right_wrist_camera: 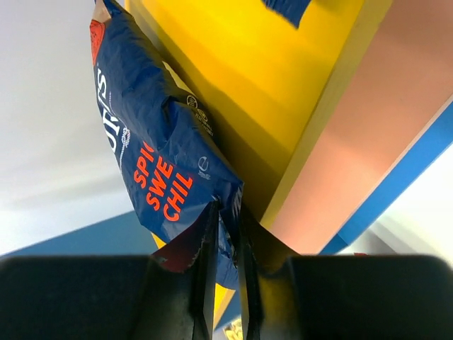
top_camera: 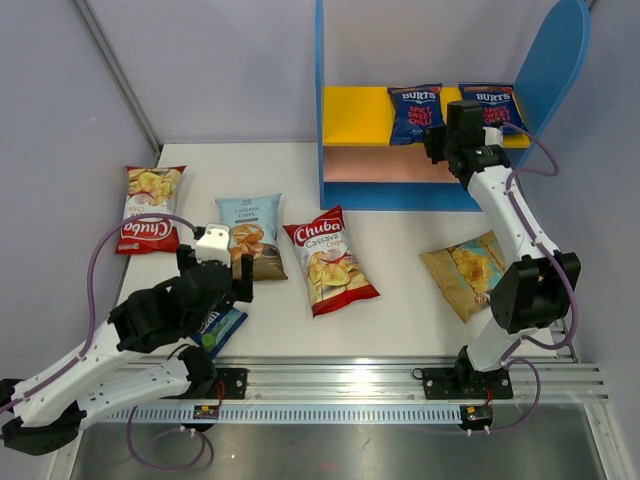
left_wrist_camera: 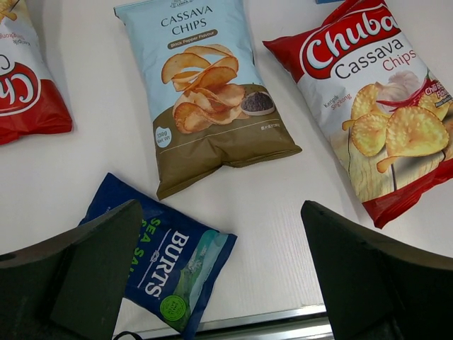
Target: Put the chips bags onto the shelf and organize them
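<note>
A blue chips bag [right_wrist_camera: 156, 142], lying lengthwise up the yellow board [right_wrist_camera: 283, 64] left of another blue bag, is pinched by its near corner in the right gripper [right_wrist_camera: 226, 212]; the left gripper [left_wrist_camera: 219, 273] is spread wide.

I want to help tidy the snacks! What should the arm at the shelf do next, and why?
Probably slide the Burts Spicy Sweet Chilli bag a little deeper onto the yellow board. The right end effector pinches the bag's lower edge, and that edge seems to hang past the board's front, so the bag does not look fully settled on the shelf yet.
</note>
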You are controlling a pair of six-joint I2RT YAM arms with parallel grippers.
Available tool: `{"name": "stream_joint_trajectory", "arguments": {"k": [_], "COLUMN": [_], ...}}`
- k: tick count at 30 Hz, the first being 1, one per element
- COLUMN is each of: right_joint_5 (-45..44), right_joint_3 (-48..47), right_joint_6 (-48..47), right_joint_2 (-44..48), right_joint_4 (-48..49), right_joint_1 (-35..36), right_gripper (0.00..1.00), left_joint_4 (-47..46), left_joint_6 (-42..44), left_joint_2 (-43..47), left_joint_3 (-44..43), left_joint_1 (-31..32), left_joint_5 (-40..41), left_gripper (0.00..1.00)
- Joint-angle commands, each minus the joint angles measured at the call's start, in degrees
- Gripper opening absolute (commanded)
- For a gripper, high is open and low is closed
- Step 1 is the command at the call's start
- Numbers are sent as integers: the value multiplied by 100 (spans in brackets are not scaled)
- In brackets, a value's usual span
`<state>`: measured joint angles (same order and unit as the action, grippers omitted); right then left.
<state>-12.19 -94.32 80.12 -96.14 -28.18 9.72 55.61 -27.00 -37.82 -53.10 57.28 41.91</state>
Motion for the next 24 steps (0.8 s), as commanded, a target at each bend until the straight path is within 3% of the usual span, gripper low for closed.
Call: {"name": "stream_joint_trajectory", "arguments": {"k": [1, 15, 17, 18, 21, 24], "right_joint_5": [-617, -435, -293, -267, -171, -179], "right_joint_3": [-305, -174, -165, -165, -87, -95], "right_joint_6": [373, 566, 540, 514, 374, 172], "right_joint_2": [-80, -142, -125, -90, 139, 393], "right_joint_4": [-126, 58, 120, 94, 164, -46], "right_joint_1": [-75, -339, -330, -330, -330, -321], "right_gripper": [21, 20, 28, 41, 57, 61], "left_joint_4": [-218, -244, -253, -253, -227, -209], "left_joint_6": [37, 72, 72, 64, 46, 20], "left_joint_2": [47, 117, 117, 109, 91, 91], "left_joint_3": [2, 10, 10, 10, 1, -7], "left_joint_1": [-67, -190, -226, -234, -313, -410], "left_joint_5": [89, 36, 45, 54, 98, 124], "left_gripper": [99, 99, 99, 99, 99, 99]}}
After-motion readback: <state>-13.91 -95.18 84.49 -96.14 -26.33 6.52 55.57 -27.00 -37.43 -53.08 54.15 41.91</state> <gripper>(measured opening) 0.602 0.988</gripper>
